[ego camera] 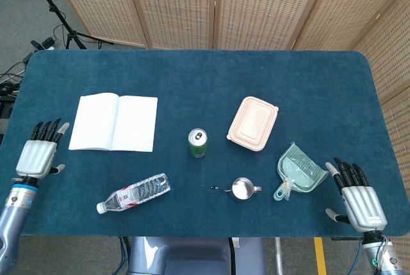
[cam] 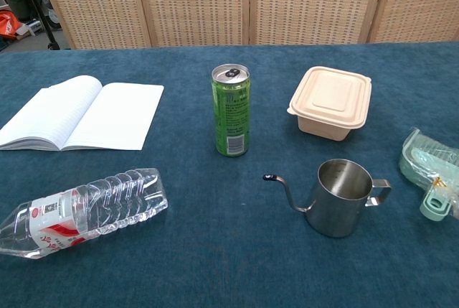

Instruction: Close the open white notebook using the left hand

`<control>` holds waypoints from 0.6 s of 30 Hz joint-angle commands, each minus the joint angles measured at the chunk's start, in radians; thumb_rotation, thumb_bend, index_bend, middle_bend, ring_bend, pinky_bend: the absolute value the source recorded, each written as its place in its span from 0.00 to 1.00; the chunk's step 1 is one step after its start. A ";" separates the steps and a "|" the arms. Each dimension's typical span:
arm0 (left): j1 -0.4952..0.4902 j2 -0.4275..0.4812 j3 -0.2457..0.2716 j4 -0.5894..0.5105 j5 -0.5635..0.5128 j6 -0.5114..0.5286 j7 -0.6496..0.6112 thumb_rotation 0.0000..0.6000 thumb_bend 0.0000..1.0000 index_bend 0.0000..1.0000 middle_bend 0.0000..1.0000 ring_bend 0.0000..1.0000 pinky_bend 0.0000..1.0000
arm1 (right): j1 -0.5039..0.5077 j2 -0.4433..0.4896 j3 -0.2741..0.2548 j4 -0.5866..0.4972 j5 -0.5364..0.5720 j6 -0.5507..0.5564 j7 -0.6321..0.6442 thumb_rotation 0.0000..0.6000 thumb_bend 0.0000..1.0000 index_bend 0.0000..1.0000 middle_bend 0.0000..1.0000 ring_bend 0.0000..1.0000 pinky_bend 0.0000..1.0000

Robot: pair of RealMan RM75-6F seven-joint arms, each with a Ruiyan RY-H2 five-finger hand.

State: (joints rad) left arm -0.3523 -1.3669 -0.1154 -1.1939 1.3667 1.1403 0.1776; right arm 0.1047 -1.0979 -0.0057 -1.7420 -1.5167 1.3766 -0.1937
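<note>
Notebook [ego camera: 113,123]: light, thin, floppy pages, no stiff cover visible, so expect the leaf to bend and sag rather than swing as a board. You want to take it at the outer edge of one page, likely the left one nearest your left hand [ego camera: 39,155], get fingertips under the edge and fold it over the spine. Paper on blue cloth is probably hard to get under; pages may slide or crease if you press down.

Looks: plain white, lying open and flat, left page humped near the spine, faint ruled lines in the chest view. It sits on the left part of the table [ego camera: 211,83], well apart from everything else.

Left hand is just left of the notebook at the table edge, holding nothing, fingers extended and close together, thumb out.

Further right: plastic bottle [ego camera: 133,193] on its side, green can [ego camera: 198,143] upright.

Right hand [ego camera: 359,199] at the far right edge, empty, fingers extended and slightly spread.
</note>
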 commanded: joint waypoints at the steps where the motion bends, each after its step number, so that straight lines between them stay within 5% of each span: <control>1: -0.034 -0.053 -0.011 0.072 -0.012 -0.031 -0.019 1.00 0.00 0.00 0.00 0.00 0.00 | 0.000 0.000 -0.001 0.000 -0.002 0.000 0.000 1.00 0.00 0.00 0.00 0.00 0.00; 18: -0.088 -0.155 -0.021 0.206 -0.023 -0.056 -0.046 1.00 0.00 0.00 0.00 0.00 0.00 | 0.001 0.000 0.002 0.004 0.003 -0.002 0.008 1.00 0.00 0.00 0.00 0.00 0.00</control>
State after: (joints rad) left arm -0.4372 -1.5187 -0.1351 -0.9907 1.3464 1.0880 0.1313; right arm 0.1059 -1.0982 -0.0044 -1.7384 -1.5142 1.3749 -0.1860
